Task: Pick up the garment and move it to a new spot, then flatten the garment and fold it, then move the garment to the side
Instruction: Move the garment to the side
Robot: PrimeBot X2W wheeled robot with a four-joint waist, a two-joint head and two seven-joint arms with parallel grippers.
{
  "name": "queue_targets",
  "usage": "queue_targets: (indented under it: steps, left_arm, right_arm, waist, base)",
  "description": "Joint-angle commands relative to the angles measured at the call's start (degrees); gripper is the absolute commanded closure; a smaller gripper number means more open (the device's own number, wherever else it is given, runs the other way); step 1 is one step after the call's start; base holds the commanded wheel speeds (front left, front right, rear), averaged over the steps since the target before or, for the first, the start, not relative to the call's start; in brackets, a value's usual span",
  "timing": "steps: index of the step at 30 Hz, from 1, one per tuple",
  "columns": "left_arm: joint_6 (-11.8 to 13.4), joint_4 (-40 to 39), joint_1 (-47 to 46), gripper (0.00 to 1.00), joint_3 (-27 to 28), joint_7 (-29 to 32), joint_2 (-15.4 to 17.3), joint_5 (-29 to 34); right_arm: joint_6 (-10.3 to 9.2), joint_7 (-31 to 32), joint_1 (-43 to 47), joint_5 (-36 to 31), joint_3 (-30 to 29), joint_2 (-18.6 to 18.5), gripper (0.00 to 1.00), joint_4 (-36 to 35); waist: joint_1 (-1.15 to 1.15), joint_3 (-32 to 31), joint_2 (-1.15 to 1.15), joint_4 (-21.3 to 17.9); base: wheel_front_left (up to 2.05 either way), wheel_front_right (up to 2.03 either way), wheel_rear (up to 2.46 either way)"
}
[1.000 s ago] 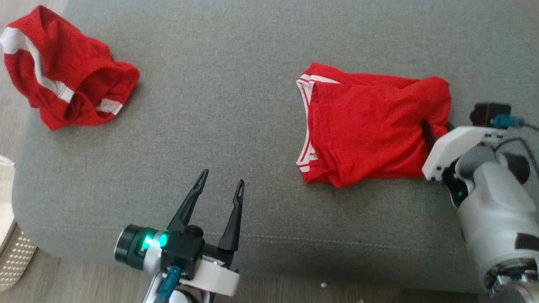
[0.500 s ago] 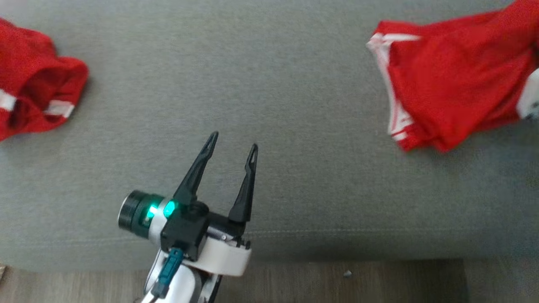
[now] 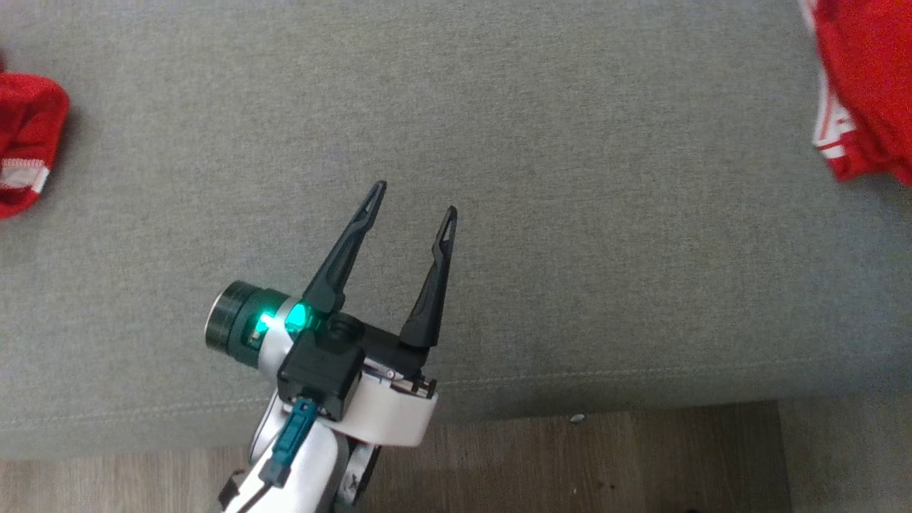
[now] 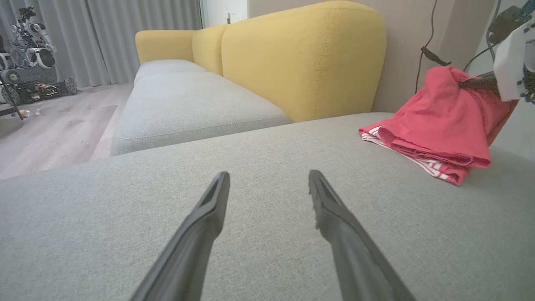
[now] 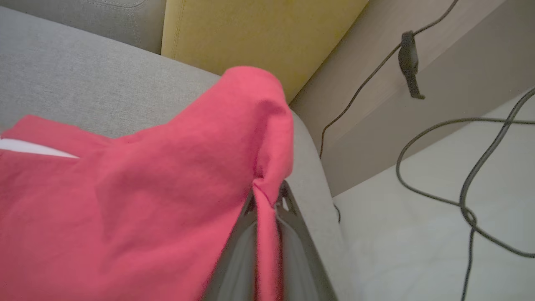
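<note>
Clamping garment (image 5: pixel 146 188), right end effector (image 5: pixel 268 197).

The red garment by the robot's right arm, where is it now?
In the left wrist view the red white-striped garment sits at the right end of the grey sofa cushion, near the yellow backrest, one corner pinched in the right gripper.

This looks like a home living room that doubles as a robot test space. The work surface is the broad grey upholstered seat cushion (image 3: pixel 499 107) of a sofa, and in the left wrist view its plump yellow backrests (image 4: pixel 301 58) stand at twelve o'clock. In that view pale wood-look flooring (image 4: pixel 50 138) lies at nine o'clock, with full-length grey curtains (image 4: pixel 125 37) at eleven and another robot (image 4: pixel 29 42) parked at ten. In the right wrist view, dark cables (image 5: pixel 411 71) hang down the beige wall (image 5: pixel 451 50) at two o'clock.
</note>
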Motion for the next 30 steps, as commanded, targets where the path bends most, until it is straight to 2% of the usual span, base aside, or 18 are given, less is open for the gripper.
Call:
queue_targets:
  steps: [1, 3, 6, 10, 14, 19, 21, 24, 30]
  left_arm:
    - [-0.10, -1.89, -1.05, 0.00, 1.32, -0.28, 0.20, 0.14]
    - [-0.12, -1.67, -1.29, 0.00, 1.33, -0.28, 0.29, 0.00]
    - [-0.05, -1.06, -1.19, 0.00, 1.38, -0.28, 0.43, -0.18]
    - [0.39, -0.19, -0.06, 0.00, 1.55, -0.28, 0.85, -0.28]
    - [0.95, 0.76, 1.83, 0.00, 2.05, -0.28, 1.37, -0.67]
    - [1.65, 1.36, 5.24, 0.00, 3.34, -0.28, 1.59, -1.81]
    - [1.79, 1.49, 6.84, 0.00, 4.27, -0.28, 1.42, -2.70]
    - [1.90, 2.11, 9.24, 0.00, 6.12, -0.28, 1.15, -3.82]
    - [2.02, 2.02, 13.48, 0.00, 10.13, -0.28, 0.31, -4.96]
  right_arm:
    - [-0.09, 0.28, 1.52, -2.63, -0.92, -1.94, 1.00, -3.88]
    - [-0.09, 0.20, 3.05, -7.20, -4.58, -2.13, 0.00, -7.96]
    - [-0.09, 0.49, 6.88, -14.45, -9.84, 1.02, 0.00, -13.89]
    - [-0.09, -2.73, 12.64, -19.34, -13.47, 9.69, 0.00, -19.53]
    - [-0.09, -9.11, 18.15, -16.72, -12.26, 19.71, 0.00, -19.10]
    - [-0.09, -18.01, 24.74, -10.94, -8.12, 28.67, 0.00, -15.47]
    - [-0.09, -22.11, 27.20, -7.90, -6.11, 30.98, 0.00, -14.62]
    - [-0.09, -24.67, 30.77, -3.61, -2.83, 32.35, 0.00, -16.01]
    - [-0.09, -24.88, 41.88, 4.85, 1.94, 33.11, 0.00, -35.07]
  waist:
    - [-0.01, 0.32, 0.00, 0.33]
    - [-0.01, 0.26, 0.00, 0.63]
    - [-0.01, -1.14, 0.00, 0.94]
    - [-0.01, -4.98, 0.00, 1.18]
    - [-0.01, -9.94, 0.00, 1.48]
    - [-0.01, -15.66, 0.00, 1.85]
    - [-0.01, -17.74, 0.00, 2.08]
    - [-0.01, -20.33, 0.00, 2.49]
    - [-0.01, -24.11, 0.00, 2.75]
  base:
    - [0.00, 0.00, 0.00]
    - [0.00, 0.00, 0.00]
    - [0.00, 0.00, 0.00]
    - [0.00, 0.00, 0.00]
    - [0.00, 0.00, 0.00]
    - [0.00, 0.00, 0.00]
    - [0.00, 0.00, 0.00]
    - [0.00, 0.00, 0.00]
    - [0.00, 0.00, 0.00]
